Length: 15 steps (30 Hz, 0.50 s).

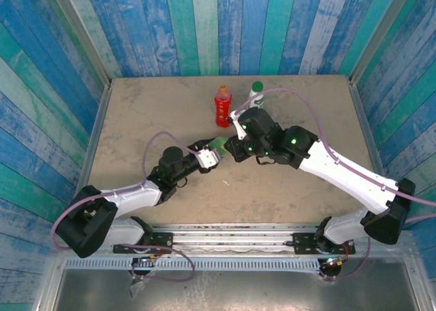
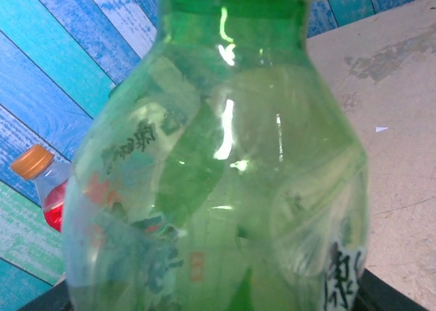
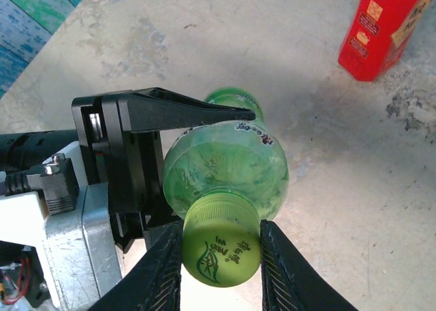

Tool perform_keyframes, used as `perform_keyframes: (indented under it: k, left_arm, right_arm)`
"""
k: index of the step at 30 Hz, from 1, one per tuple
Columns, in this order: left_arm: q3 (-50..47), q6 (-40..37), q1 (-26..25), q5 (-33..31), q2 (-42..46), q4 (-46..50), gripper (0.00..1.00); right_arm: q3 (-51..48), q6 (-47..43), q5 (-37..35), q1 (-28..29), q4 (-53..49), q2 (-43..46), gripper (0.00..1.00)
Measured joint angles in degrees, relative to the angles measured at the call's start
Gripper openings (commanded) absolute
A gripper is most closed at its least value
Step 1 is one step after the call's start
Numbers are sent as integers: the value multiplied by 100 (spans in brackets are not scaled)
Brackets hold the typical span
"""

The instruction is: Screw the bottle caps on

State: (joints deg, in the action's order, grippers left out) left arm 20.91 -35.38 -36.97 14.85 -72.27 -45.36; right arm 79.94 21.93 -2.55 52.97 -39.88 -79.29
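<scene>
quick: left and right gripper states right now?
Left gripper: shut on the clear green plastic bottle.
Right gripper: shut on the round yellow-green plastic screw cap, which sits on that bottle's neck.

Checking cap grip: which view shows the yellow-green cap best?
Right wrist: the yellow-green cap sits on the green bottle's neck, clamped by the right gripper. Top external gives a green sliver of bottle; left wrist, the bottle's body close up.
</scene>
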Motion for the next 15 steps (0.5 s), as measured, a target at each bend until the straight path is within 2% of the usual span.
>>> perform_keyframes:
  k: [3,6,15]
  left_arm:
    - [31,-68,-39,212,0,-4,60]
    - [31,-136,-61,426,0,28,60]
    - [31,-367,-63,975,129,431,60]
  right_arm:
    - [-116,-619,151,-68,2,216,50]
    - [-131,-1738,192,-103,-129,455,59]
    - [-214,-5982,240,131,-492,826,58]
